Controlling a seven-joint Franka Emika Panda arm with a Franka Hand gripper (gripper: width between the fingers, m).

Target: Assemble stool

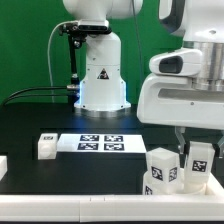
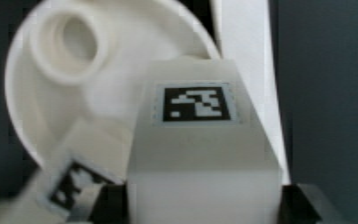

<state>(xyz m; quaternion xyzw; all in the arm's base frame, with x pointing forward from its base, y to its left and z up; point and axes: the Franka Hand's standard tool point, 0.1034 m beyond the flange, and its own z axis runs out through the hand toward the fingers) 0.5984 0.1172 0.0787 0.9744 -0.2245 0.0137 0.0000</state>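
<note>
Wrist view: jaws clamped on a tagged leg; seat close behind; second leg beside.

Black table with marker board, small white leg just beside it.
</note>
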